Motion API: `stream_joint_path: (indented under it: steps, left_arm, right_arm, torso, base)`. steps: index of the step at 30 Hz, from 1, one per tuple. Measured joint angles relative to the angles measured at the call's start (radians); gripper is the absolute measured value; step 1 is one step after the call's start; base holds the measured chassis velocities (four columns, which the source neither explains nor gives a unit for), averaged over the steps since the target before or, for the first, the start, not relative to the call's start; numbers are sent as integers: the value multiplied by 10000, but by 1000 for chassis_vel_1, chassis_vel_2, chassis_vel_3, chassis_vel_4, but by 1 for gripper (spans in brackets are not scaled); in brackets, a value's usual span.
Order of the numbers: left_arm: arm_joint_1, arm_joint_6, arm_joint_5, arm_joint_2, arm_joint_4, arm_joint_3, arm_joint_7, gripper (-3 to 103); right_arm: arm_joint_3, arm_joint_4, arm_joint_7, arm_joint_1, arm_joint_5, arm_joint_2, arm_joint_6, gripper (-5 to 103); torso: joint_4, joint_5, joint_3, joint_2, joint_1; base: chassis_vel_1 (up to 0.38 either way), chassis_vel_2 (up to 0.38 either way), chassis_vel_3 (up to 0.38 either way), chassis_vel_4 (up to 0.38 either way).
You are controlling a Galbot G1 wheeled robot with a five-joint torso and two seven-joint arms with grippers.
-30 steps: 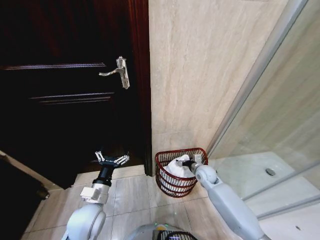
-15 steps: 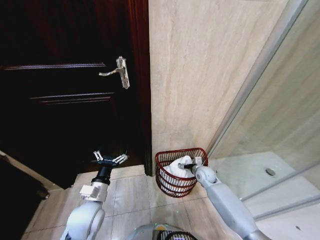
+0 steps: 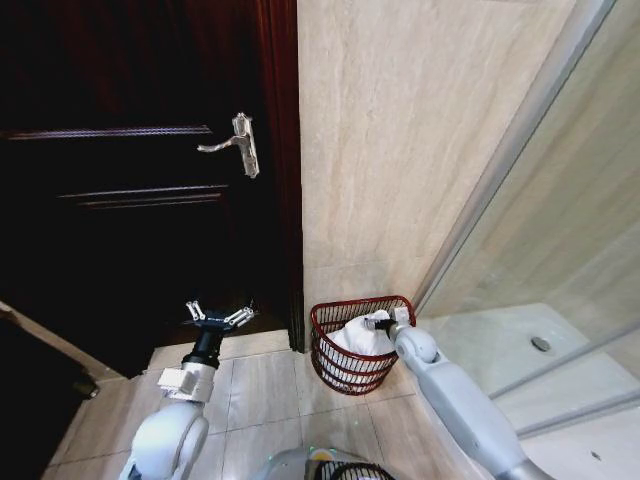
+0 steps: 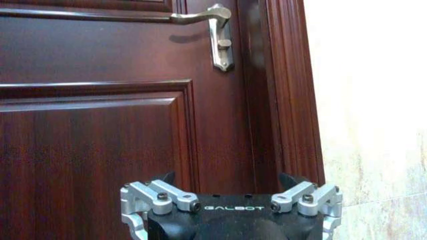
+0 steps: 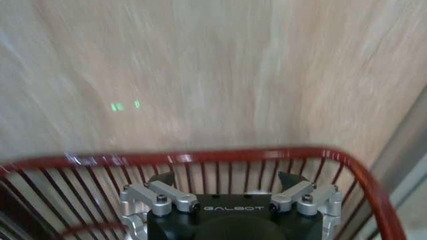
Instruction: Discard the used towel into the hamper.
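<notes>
The hamper (image 3: 344,376) is a dark red wire basket on the tiled floor against the beige wall, beside the door frame. A white towel (image 3: 352,336) lies bunched inside it. My right gripper (image 3: 384,321) hovers open over the hamper's right side, just above the towel, with nothing between its fingers. In the right wrist view the hamper's red rim (image 5: 200,155) curves past the right gripper (image 5: 230,192), close to the wall. My left gripper (image 3: 218,317) is held up, open and empty, in front of the dark door.
A dark wooden door (image 3: 120,220) with a silver lever handle (image 3: 235,143) stands to the left. The handle (image 4: 215,30) is above the left gripper (image 4: 230,195). A glass shower partition (image 3: 540,250) closes the right side. Bare floor tiles (image 3: 265,385) lie before the hamper.
The right gripper dipped a little toward the towel, then came back up by the hamper's right rim. The towel stays in the hamper. The left arm has barely shifted.
</notes>
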Motion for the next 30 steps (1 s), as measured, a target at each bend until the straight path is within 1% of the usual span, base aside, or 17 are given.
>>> stream_joint_path:
  steps: [3,6,7,8,9,10,12,13,15,18,20,23,24,26,27,29,30]
  left_arm:
    - [4,53,-3,-15,-46,24,0,100]
    - [-28,149,-93,-56,-122,-15,-35,100]
    - [-56,280,-273,-101,-168,-71,-69,100]
    - [-56,280,-273,-101,-168,-71,-69,100]
    - [-60,321,-328,-112,-179,-76,-85,100]
    - [-79,591,-732,-155,-253,-91,-215,100]
    - [-87,689,-863,-190,-259,-186,-220,100]
    - [-87,689,-863,-190,-259,-186,-220,100]
    - [-86,696,-913,-243,-235,-313,-185,100]
    - [114,687,-1068,-442,-167,-851,120,100]
    - [176,677,-1164,-486,-160,-988,177,100]
    - [435,412,-1592,-545,-41,-1578,432,100]
    - [435,412,-1592,-545,-41,-1578,432,100]
    - [610,262,-1768,-507,-12,-1743,516,100]
    - [610,262,-1768,-507,-12,-1743,516,100]
    - [742,116,-1919,-368,-8,-1815,614,100]
    - [742,116,-1919,-368,-8,-1815,614,100]
  right_arm:
    - [189,545,0,-240,7,-36,181,100]
    - [620,1884,120,-851,-24,-111,390,100]
    - [840,2388,108,-1216,-277,-66,1064,100]
    - [840,2388,108,-1216,-277,-66,1064,100]
    - [882,2461,108,-1314,-400,-20,1371,100]
    - [1064,2608,92,-1748,-1440,231,2781,100]
    - [1281,2898,-97,-2181,-2261,376,3345,100]
    - [1281,2898,-97,-2181,-2261,376,3345,100]
    - [1509,3286,-196,-2698,-2857,503,3521,100]
    - [2371,4138,-606,-3868,-3810,874,3888,100]
    - [2665,4284,-744,-4105,-4018,993,4006,100]
    - [3847,5077,-1404,-5132,-4723,1683,4235,100]
    - [3847,5077,-1404,-5132,-4723,1683,4235,100]
    - [4187,5627,-1827,-5674,-4923,2147,4137,100]
    - [4187,5627,-1827,-5674,-4923,2147,4137,100]
    - [4311,6439,-2259,-6496,-5365,2928,3929,100]
    - [4311,6439,-2259,-6496,-5365,2928,3929,100]
  torso:
    - [0,3,1,-1,1]
    - [-1,0,0,0,0]
    - [-2,-5,-1,1,0]
    - [-2,-5,-1,1,0]
    - [-2,-6,-1,1,0]
    - [1,5,0,0,0]
    - [1,-2,0,1,0]
    - [1,-2,0,1,0]
    - [-2,1,-1,1,0]
    - [-2,-1,0,1,0]
    - [0,1,-1,1,0]
    - [0,-1,-1,1,-1]
    - [0,-1,-1,1,-1]
    - [-1,0,-1,1,0]
    - [-1,0,-1,1,0]
    - [-2,-1,-1,2,-1]
    - [-2,-1,-1,2,-1]
  base:
    - [0,0,0,0]
    - [0,0,0,0]
    - [0,0,0,0]
    - [0,0,0,0]
    - [0,0,0,0]
    - [0,0,0,0]
    - [0,0,0,0]
    - [0,0,0,0]
    - [0,0,0,0]
    - [0,0,0,0]
    - [0,0,0,0]
    - [0,0,0,0]
    - [0,0,0,0]
    - [0,0,0,0]
    - [0,0,0,0]
    - [0,0,0,0]
    - [0,0,0,0]
